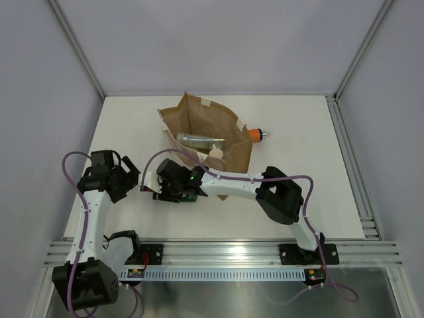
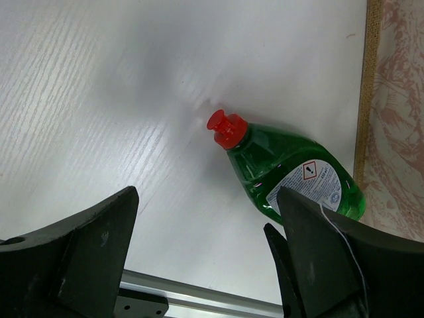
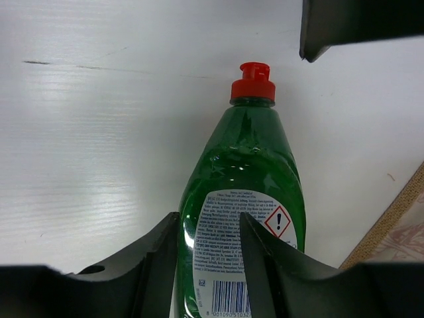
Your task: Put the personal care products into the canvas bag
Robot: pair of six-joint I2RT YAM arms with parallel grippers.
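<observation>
Progress: about midway, by my reading. The canvas bag (image 1: pixel 199 109) sits open in the middle of the counter (image 1: pixel 132 126). Inside it show the silver-grey tube (image 1: pixel 197 140) and one pale bottle (image 1: pixel 215 154) with a cream cap. I cannot make out the second pale bottle (it may be hidden under the others). The orange bottle (image 1: pixel 254 134) lies at the bag's right rim, pale tip pointing right; in or out, cannot tell. The green bottle (image 2: pixel 291 169) is out, on the counter just beside the bag's near-left side.

Green bottle: on its side, label up, long axis flat along the counter. Red cap points away from the bag, toward the left arm; base toward the bag.

Right jaws: close together over the bottle's lower body, label showing in the gap. Whether they pinch it, cannot tell.

Left jaws: spread wide, empty, facing the cap end.

Left to do: the green bottle at least.
</observation>
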